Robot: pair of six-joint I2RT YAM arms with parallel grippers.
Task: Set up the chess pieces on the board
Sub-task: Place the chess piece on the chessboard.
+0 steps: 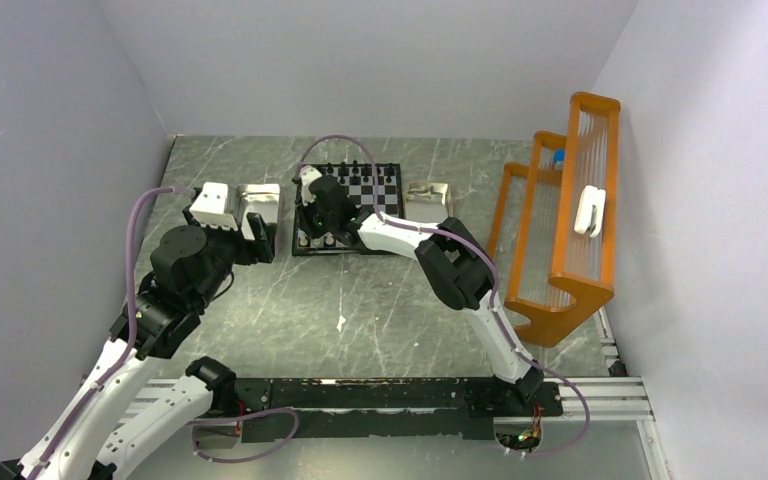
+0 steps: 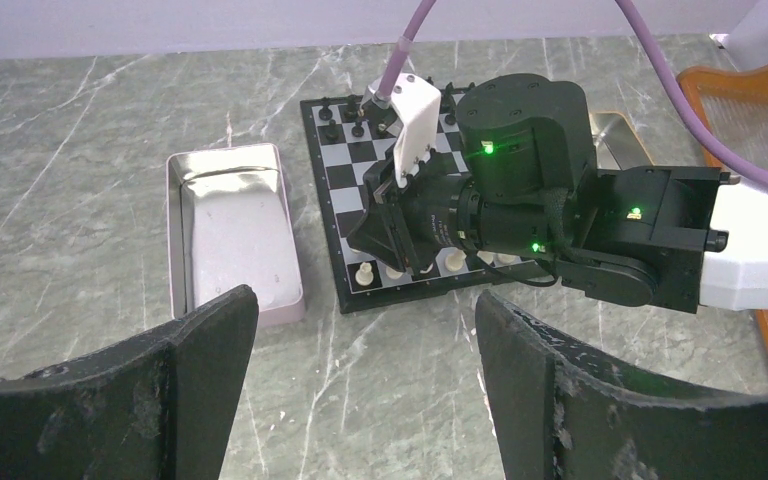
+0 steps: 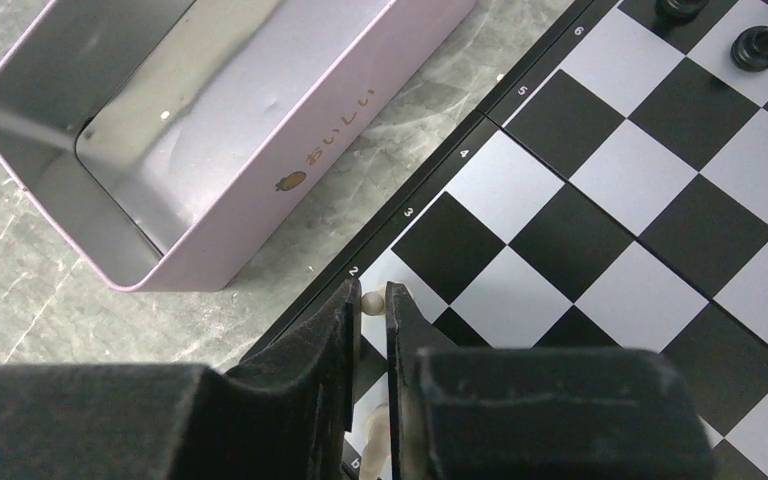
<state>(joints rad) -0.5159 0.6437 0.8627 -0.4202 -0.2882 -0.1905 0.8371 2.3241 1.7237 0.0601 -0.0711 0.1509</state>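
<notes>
The board (image 1: 375,195) lies at the back of the table, with black chess pieces (image 1: 360,172) on its far rows. Cream chess pieces (image 2: 364,273) stand along its near row. My right gripper (image 3: 372,295) reaches down over the board's near left corner. Its jaws are shut on the round head of a cream pawn (image 3: 371,302), over the edge square marked 2. Another cream piece (image 3: 375,430) shows lower between the fingers. My left gripper (image 2: 362,300) hovers open and holds nothing, above the table in front of the board (image 2: 355,170).
A silvery metal tin (image 1: 260,205) sits just left of the board, and a second tin (image 1: 428,198) sits at its right. An orange rack (image 1: 560,240) stands along the right wall. The right arm's body (image 2: 530,190) covers much of the board in the left wrist view.
</notes>
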